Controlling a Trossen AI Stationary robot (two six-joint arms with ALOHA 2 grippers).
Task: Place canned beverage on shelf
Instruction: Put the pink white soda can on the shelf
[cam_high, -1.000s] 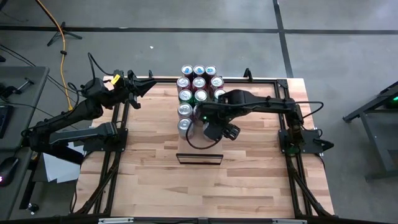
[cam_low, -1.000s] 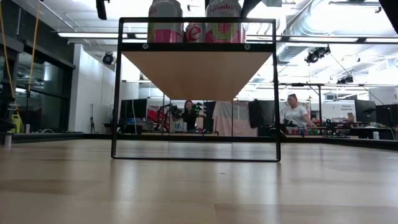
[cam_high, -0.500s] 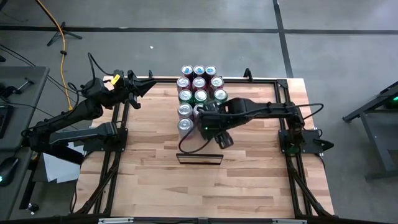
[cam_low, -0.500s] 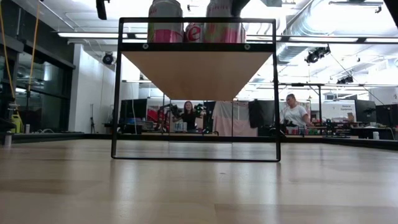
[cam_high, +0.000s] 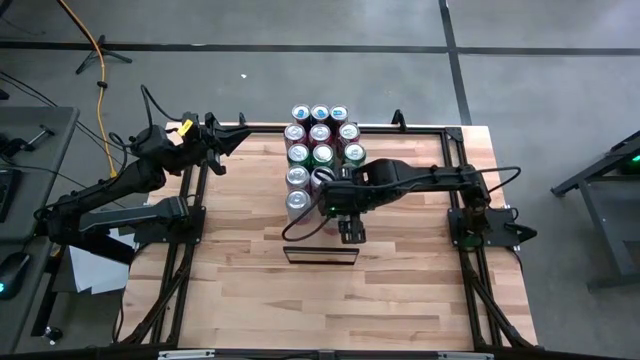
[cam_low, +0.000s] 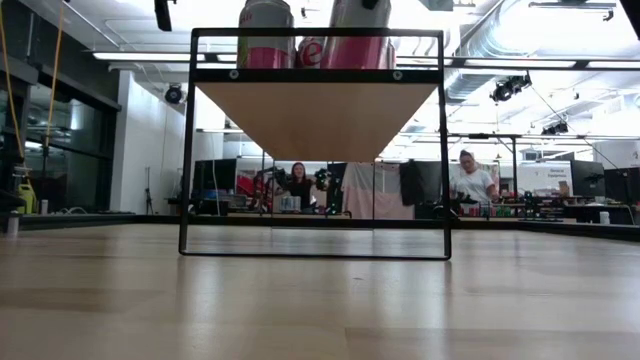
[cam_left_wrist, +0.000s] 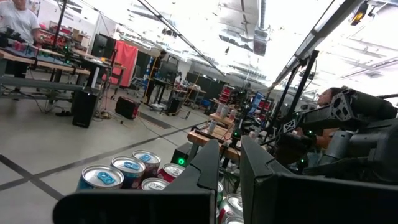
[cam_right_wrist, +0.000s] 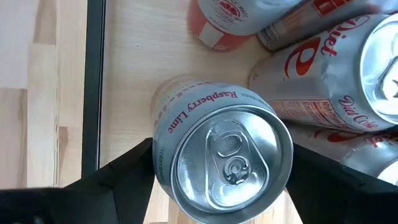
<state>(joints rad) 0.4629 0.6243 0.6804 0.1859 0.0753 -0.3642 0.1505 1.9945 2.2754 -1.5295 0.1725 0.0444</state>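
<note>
Your right gripper (cam_high: 345, 228) hangs over the near end of the shelf (cam_right_wrist: 127, 74), fingers (cam_right_wrist: 121, 168) spread wide on either side of a Raspberry Lime can (cam_right_wrist: 221, 152). The can is tilted over the pale shelf panel, just beside the dark frame edge, with other cans (cam_high: 320, 140) grouped behind it. Whether the fingers press the can, you cannot tell. Your left gripper (cam_high: 235, 140) waits at the table's far left corner, fingers (cam_left_wrist: 208, 165) closed together on nothing.
</note>
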